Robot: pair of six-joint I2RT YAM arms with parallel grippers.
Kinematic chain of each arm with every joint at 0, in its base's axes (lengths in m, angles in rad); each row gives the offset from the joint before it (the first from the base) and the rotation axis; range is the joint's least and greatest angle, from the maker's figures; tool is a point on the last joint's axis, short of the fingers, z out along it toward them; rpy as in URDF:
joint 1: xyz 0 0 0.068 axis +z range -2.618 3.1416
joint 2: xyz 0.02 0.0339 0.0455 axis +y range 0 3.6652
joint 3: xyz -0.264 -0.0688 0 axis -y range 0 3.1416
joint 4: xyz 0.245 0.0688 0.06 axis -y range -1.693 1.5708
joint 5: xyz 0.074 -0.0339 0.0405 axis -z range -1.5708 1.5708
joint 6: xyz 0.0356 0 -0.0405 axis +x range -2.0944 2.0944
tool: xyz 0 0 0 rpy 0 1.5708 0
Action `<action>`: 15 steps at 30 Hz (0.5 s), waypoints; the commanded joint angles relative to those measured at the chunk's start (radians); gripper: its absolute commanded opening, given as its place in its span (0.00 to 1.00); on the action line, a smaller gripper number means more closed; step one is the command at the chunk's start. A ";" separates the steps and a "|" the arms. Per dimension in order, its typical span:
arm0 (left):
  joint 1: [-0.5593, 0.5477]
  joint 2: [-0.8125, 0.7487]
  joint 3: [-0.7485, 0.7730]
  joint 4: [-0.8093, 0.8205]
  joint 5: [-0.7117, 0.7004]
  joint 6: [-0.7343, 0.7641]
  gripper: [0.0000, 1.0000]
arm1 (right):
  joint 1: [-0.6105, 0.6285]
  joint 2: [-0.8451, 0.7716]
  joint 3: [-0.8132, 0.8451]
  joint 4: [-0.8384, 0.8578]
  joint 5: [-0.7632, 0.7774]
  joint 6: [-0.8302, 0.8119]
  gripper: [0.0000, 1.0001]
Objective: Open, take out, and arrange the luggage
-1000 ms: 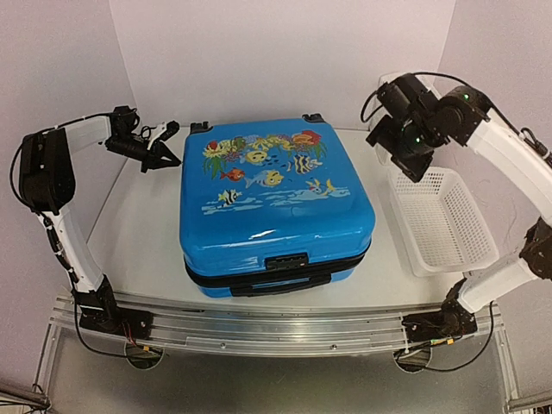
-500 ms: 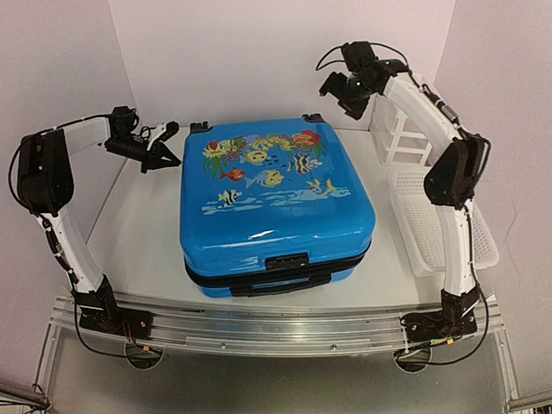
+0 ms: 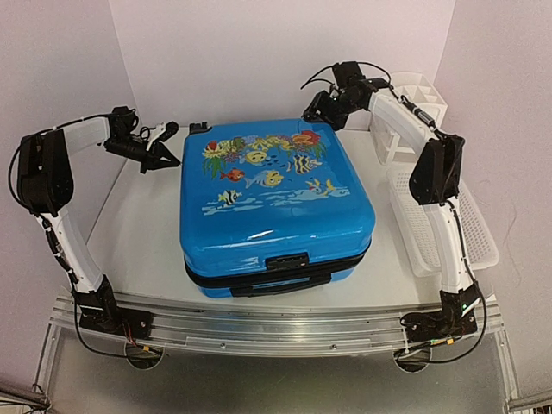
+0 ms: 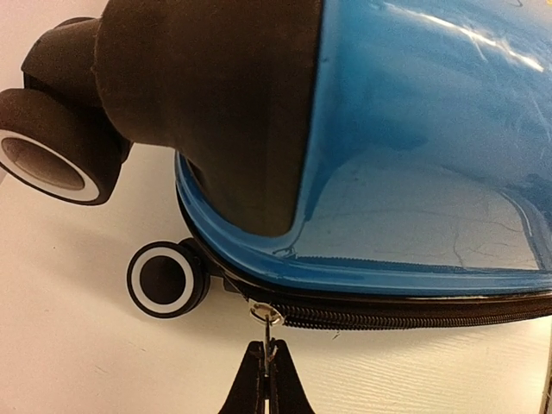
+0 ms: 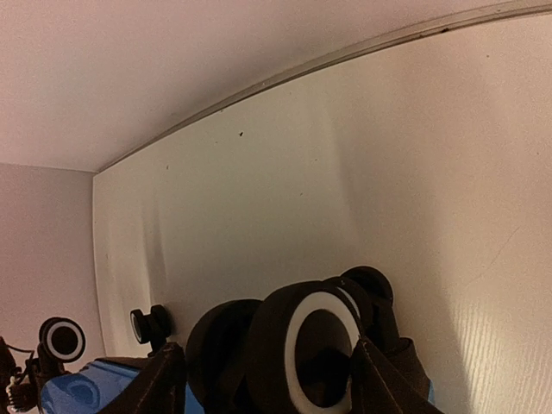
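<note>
Swung over from above the basket (image 3: 440, 224), the right pincer (image 3: 315, 108) is now at the far right corner of the luggage (image 3: 276, 198), fingers apart astride a wheel (image 5: 315, 345). The luggage lies flat mid-table (image 3: 138, 233), fish lid up, long axis near to far, wheels far. The left pincer (image 4: 267, 362) is together, clamped on the zipper pull (image 4: 266, 314) at the far left.

Luggage (image 3: 276, 216) bright blue, colourful fish print; wheels (image 4: 162, 280) black-and-white; zipper band (image 4: 414, 316) black; basket (image 3: 410, 226) white.

One luggage (image 3: 276, 207), one white basket (image 3: 479, 237), one white organizer (image 3: 424, 90), plus two arms: left arm (image 3: 60, 185) and right arm (image 3: 442, 172).
</note>
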 commanded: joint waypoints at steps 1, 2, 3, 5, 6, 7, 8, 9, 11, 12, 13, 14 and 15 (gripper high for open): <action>0.031 -0.097 0.063 -0.010 0.102 0.035 0.00 | 0.059 0.073 0.023 0.018 -0.262 -0.018 0.46; 0.031 -0.104 0.054 -0.015 0.105 0.036 0.00 | 0.076 0.087 0.024 0.030 -0.290 -0.027 0.44; 0.030 -0.113 0.043 -0.021 0.110 0.036 0.00 | 0.090 0.101 0.025 0.048 -0.320 -0.029 0.42; 0.028 -0.131 0.019 -0.034 0.122 0.035 0.00 | 0.116 0.126 0.026 0.091 -0.380 -0.027 0.40; 0.027 -0.144 0.005 -0.043 0.125 0.033 0.00 | 0.127 0.137 0.026 0.114 -0.406 -0.024 0.39; 0.027 -0.160 -0.007 -0.051 0.128 0.031 0.00 | 0.135 0.143 0.027 0.135 -0.423 -0.023 0.38; 0.027 -0.176 -0.020 -0.059 0.132 0.029 0.00 | 0.144 0.149 0.027 0.155 -0.440 -0.022 0.37; 0.028 -0.191 -0.037 -0.070 0.133 0.030 0.00 | 0.154 0.153 0.028 0.179 -0.451 -0.019 0.36; 0.028 -0.217 -0.060 -0.114 0.137 0.056 0.00 | 0.172 0.160 0.029 0.219 -0.468 -0.012 0.36; 0.028 -0.226 -0.068 -0.160 0.140 0.074 0.00 | 0.184 0.166 0.034 0.237 -0.471 -0.011 0.36; 0.028 -0.234 -0.079 -0.193 0.141 0.089 0.00 | 0.196 0.171 0.041 0.248 -0.470 -0.009 0.35; 0.028 -0.243 -0.092 -0.219 0.140 0.103 0.00 | 0.207 0.177 0.047 0.256 -0.466 -0.007 0.35; 0.030 -0.251 -0.107 -0.250 0.134 0.119 0.00 | 0.218 0.184 0.052 0.264 -0.460 -0.004 0.35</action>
